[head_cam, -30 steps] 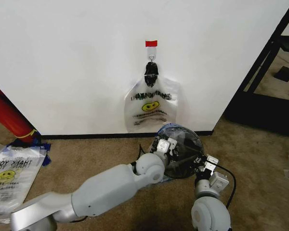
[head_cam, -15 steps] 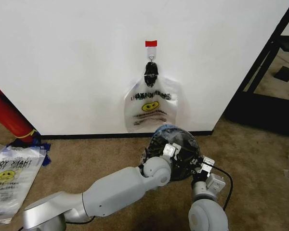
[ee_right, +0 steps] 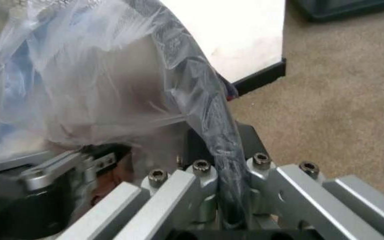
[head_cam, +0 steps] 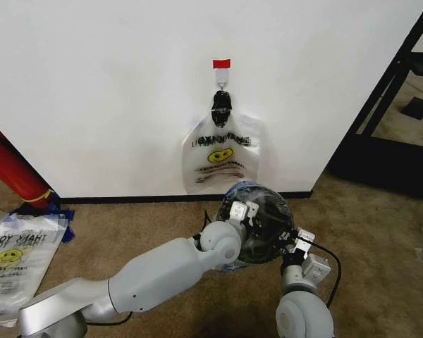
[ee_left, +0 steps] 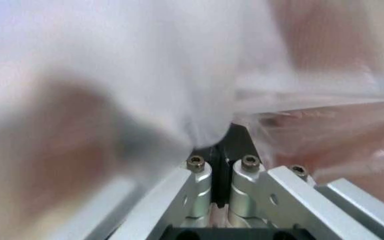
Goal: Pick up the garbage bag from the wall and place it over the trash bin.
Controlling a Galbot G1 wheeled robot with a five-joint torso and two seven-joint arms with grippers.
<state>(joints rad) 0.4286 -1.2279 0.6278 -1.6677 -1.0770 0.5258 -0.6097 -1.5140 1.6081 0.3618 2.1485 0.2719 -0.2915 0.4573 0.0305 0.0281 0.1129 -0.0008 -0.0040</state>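
Overhead, the left hand (head_cam: 245,211) and right hand (head_cam: 294,244) flank the trash bin (head_cam: 262,229), stretching the garbage bag (head_cam: 257,191) over its rim. Left wrist: fingers (ee_left: 199,172) pinched nearly closed on film; beyond them all is blur. Right wrist: fingers (ee_right: 262,167) clamp the bag-covered rim; the bin interior is obscured.

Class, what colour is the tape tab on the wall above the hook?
Red; the tape tab shows best in the head view.

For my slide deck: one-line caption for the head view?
Both claws, left and right, grip the garbage bag over the trash bin below the wall.
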